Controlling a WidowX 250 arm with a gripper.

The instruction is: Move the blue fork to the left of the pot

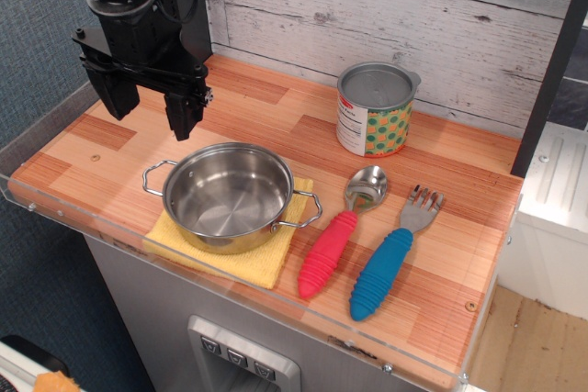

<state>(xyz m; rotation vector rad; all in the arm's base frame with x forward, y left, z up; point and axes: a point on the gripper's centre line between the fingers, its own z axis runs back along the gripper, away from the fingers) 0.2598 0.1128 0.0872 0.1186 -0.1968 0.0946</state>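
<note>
Your arm comes down from the top left, wrist vertical, and the gripper (151, 103) points straight down with its two black fingers (183, 115) spread apart.

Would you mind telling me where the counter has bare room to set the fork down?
Bare wood lies left of the pot, between its yellow cloth and the counter's left edge, beneath the open gripper. Another free strip runs along the back wall, left of the tin can. Right of the pot it is crowded: the red spoon and blue fork lie side by side.
</note>
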